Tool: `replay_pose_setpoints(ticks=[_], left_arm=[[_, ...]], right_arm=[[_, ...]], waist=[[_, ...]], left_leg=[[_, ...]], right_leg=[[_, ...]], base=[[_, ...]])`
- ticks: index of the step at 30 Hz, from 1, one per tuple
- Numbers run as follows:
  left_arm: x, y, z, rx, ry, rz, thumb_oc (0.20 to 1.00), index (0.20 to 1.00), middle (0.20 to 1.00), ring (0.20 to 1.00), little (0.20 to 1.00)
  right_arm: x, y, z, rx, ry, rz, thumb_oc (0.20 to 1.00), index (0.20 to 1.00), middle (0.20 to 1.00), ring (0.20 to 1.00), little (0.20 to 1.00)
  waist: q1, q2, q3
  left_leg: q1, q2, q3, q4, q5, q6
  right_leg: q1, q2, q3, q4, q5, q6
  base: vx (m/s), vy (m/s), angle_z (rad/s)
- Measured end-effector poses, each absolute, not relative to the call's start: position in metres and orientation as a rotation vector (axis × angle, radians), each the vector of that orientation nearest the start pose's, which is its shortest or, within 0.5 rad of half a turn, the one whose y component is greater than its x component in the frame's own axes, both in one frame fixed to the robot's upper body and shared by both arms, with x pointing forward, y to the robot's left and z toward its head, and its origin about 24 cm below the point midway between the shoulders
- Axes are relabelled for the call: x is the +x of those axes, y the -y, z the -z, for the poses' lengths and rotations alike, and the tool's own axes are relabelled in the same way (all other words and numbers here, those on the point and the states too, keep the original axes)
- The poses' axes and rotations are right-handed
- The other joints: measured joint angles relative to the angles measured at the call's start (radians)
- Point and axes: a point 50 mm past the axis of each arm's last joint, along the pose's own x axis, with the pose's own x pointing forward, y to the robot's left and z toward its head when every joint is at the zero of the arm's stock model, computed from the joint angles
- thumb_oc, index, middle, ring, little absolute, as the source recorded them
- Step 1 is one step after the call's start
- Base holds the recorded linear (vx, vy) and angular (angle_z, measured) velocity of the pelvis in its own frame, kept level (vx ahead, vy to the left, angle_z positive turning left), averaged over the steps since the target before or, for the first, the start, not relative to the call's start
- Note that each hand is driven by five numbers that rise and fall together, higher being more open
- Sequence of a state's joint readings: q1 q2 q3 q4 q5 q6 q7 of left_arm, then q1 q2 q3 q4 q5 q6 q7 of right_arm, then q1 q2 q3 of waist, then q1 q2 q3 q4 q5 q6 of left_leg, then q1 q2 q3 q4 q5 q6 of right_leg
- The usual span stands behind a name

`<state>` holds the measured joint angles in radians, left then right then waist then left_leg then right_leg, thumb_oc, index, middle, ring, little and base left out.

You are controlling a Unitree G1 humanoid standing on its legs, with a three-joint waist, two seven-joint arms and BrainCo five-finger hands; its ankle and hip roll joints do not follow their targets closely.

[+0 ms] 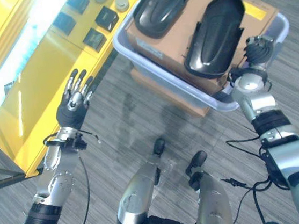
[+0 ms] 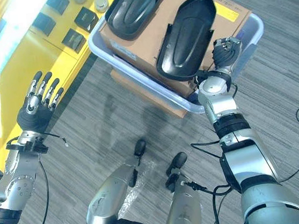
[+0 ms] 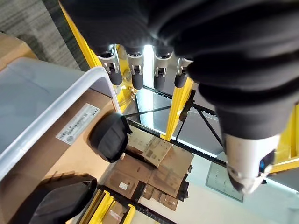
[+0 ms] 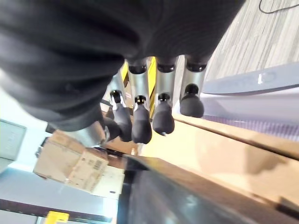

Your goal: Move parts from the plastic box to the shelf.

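Note:
A grey-blue plastic box (image 1: 152, 63) sits on a cardboard box, and a brown cardboard box (image 1: 183, 29) lies inside it. Two long black shell parts rest on the cardboard, one at the back (image 1: 164, 2) and one nearer (image 1: 216, 31). My right hand (image 1: 258, 51) hovers at the box's right rim, beside the nearer part (image 4: 177, 196), nearly closed and holding nothing. My left hand (image 1: 75, 99) is raised with straight fingers (image 3: 135, 74), open and empty, in front of the yellow shelf (image 1: 51, 53).
Small black square parts (image 1: 106, 17) and round grey pieces (image 1: 121, 3) lie on the yellow shelf top. A flat cardboard box (image 1: 157, 87) props up the plastic box. Grey striped carpet lies between shelf and box.

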<state>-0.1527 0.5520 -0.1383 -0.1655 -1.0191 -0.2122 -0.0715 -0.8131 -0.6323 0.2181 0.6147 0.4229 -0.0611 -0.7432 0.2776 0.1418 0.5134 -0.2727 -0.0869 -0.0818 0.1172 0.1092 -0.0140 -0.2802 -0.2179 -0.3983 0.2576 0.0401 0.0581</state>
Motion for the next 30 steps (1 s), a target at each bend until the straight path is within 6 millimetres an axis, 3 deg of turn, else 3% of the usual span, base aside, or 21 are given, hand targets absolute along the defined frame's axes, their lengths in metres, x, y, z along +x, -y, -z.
replay_pose_setpoints(ticks=[3,7,9,19,26,28,30], left_arm=[[0.265,-0.200,-0.154,-0.478,0.406,0.310,1.000,1.000,1.000,1.000,1.000],[0.264,-0.200,-0.159,-0.475,0.411,0.317,1.000,1.000,1.000,1.000,1.000],[0.265,-0.200,-0.157,-0.473,0.393,0.318,1.000,1.000,1.000,1.000,1.000],[0.267,-0.193,-0.155,-0.488,0.373,0.330,1.000,1.000,1.000,1.000,1.000],[0.269,-0.192,-0.150,-0.483,0.346,0.311,1.000,1.000,1.000,1.000,1.000],[0.270,-0.189,-0.146,-0.477,0.327,0.309,1.000,1.000,1.000,1.000,1.000],[0.271,-0.190,-0.144,-0.478,0.318,0.295,1.000,1.000,1.000,1.000,1.000]], right_arm=[[0.351,0.265,-0.205,-0.155,0.406,0.705,0.200,0.200,0.200,0.200,0.200],[0.348,0.273,-0.204,-0.157,0.390,0.742,0.200,0.200,0.200,0.200,0.200],[0.347,0.276,-0.201,-0.178,0.361,0.759,1.000,1.000,1.000,1.000,1.000],[0.354,0.283,-0.185,-0.224,0.254,0.780,1.000,1.000,1.000,1.000,1.000],[0.365,0.258,-0.171,-0.233,0.206,0.700,1.000,1.000,1.000,1.000,1.000],[0.369,0.254,-0.152,-0.262,0.132,0.679,1.000,1.000,1.000,1.000,1.000],[0.370,0.255,-0.148,-0.264,0.111,0.687,1.000,1.000,1.000,1.000,1.000]], waist=[[-0.031,-0.001,-0.001],[-0.059,-0.001,-0.003],[-0.056,-0.001,-0.006],[-0.044,0.002,-0.022],[-0.026,0.014,-0.030],[-0.009,0.028,-0.039],[0.001,0.030,-0.040]], left_leg=[[0.069,0.007,0.005,-0.021,-0.007,0.009],[0.083,0.012,0.008,-0.032,-0.006,0.008],[0.085,0.020,0.022,-0.032,-0.007,0.009],[0.109,0.028,0.022,-0.033,-0.015,-0.001],[0.095,0.026,0.013,-0.032,-0.015,-0.002],[0.088,0.025,0.001,-0.031,-0.014,-0.002],[0.083,0.025,-0.002,-0.032,-0.013,-0.001]], right_leg=[[0.069,0.014,0.010,-0.033,0.006,0.002],[0.075,0.019,0.012,-0.035,0.009,-0.001],[0.079,0.030,0.020,-0.047,0.019,-0.011],[0.120,0.044,0.014,-0.084,0.027,-0.011],[0.107,0.042,0.009,-0.077,0.025,-0.008],[0.106,0.041,-0.001,-0.077,0.023,-0.008],[0.104,0.041,-0.006,-0.077,0.022,-0.010]], base=[[0.04,-0.022,-0.11],[0.05,-0.036,-0.07],[0.06,-0.020,-0.13],[-0.01,0.023,-0.01],[-0.01,0.030,0.03],[0.00,0.039,0.15],[-0.01,0.033,0.08]])
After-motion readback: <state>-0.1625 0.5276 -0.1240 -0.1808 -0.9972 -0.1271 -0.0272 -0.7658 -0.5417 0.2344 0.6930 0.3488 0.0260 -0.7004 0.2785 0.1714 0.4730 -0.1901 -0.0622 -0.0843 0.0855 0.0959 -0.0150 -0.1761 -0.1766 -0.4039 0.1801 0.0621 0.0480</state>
